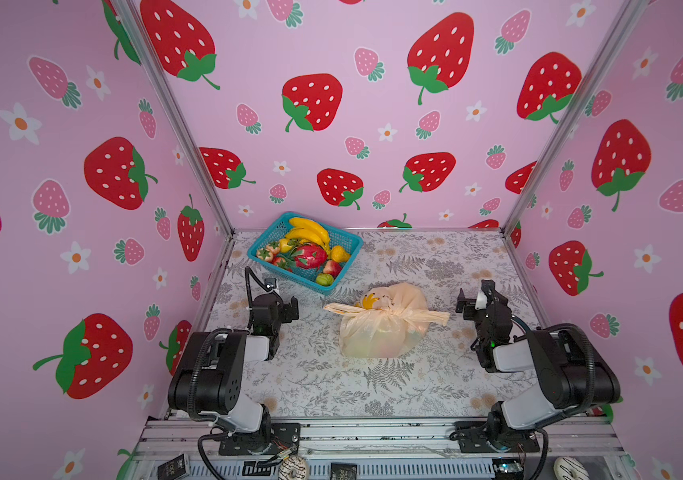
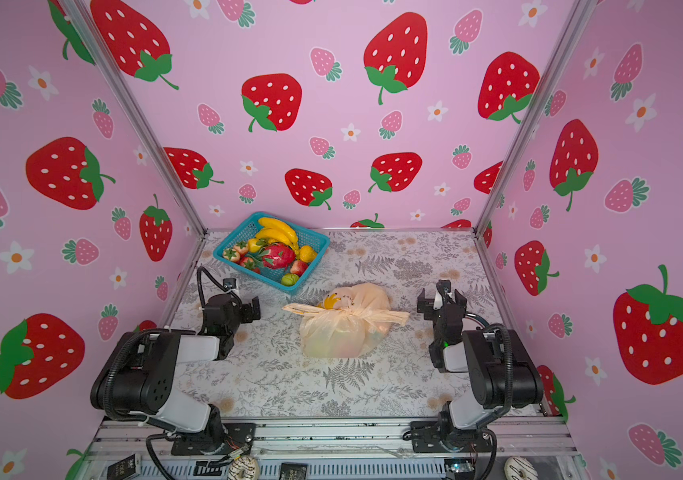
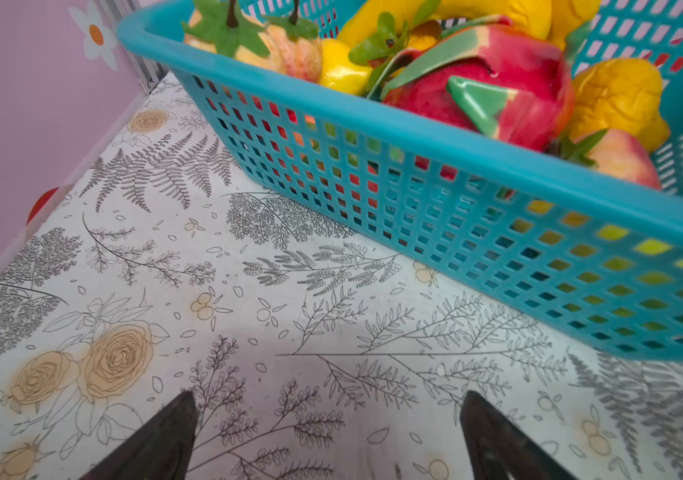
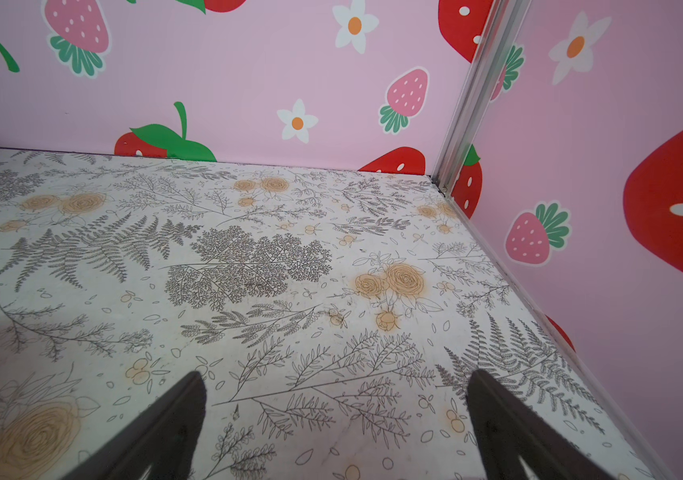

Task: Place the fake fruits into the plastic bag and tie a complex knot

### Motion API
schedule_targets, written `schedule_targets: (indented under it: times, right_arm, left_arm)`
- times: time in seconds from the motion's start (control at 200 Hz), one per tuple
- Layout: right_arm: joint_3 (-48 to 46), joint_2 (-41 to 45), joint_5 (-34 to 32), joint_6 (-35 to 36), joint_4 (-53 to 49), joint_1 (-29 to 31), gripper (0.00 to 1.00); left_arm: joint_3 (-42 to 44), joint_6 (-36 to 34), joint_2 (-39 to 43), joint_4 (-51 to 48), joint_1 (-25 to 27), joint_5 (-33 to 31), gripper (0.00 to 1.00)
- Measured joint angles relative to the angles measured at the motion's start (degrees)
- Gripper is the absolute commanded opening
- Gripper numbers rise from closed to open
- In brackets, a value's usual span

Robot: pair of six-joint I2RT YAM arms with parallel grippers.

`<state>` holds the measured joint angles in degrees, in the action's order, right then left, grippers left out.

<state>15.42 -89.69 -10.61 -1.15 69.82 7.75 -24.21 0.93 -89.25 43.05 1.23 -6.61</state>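
The knotted bag [image 1: 381, 336] sits mid-frame in both top views, its knot [image 1: 391, 314] on top. The fruits [image 1: 308, 253] fill the basket [image 1: 346, 266] just up-left of it. The left gripper [image 3: 327, 415] and right gripper [image 4: 335, 395] flank the bag, spread wide and empty.

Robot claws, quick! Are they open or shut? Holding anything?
The left gripper is open, holding nothing.
The right gripper is open, holding nothing.
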Motion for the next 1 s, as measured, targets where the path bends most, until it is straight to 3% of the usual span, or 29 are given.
schedule_targets:
  times: [1.001]
  right_arm:
    - [0.0, 0.0, 0.2, 0.0, 0.0, 0.0, 1.0]
  left_arm:
    - [-0.4, 0.8, 0.0, 0.0, -0.7, 1.3, 0.99]
